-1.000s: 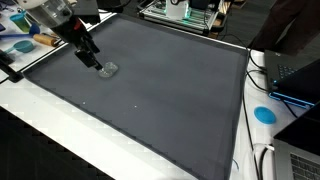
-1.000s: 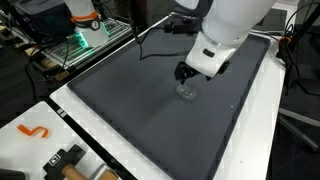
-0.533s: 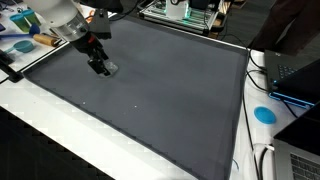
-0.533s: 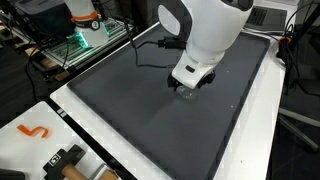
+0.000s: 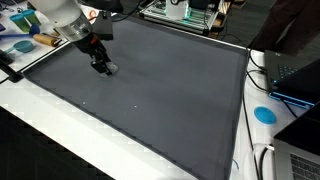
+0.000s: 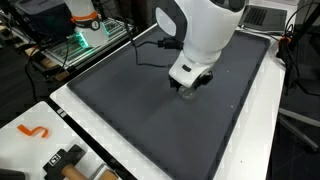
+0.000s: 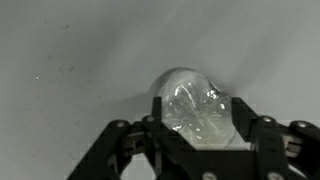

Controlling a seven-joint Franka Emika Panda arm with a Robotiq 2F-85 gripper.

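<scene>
Since a second ago, your white arm has swung in lower over the upper left of the dark grey mat. The end effector has settled down around the small clear object, which it only hovered beside before. Its jaws have also begun to draw in from fully spread. In the wrist view, the small clear object, crinkled and glassy, fills the lower middle of the frame. The end effector has one jaw on either side of it, partly closed. The jaws look very near its sides or just meeting them, but you cannot tell from these pictures whether they truly have hold of it. In an exterior view, the end effector sits a little above the middle of the frame and the object still shows just beneath it. So far, the approach and the descent are done and the closing is under way. The object rests on the mat and has not been lifted. The mat covers most of the white counter. A blue disc lies well apart at the right edge, and an orange shape lies at the lower left.
</scene>
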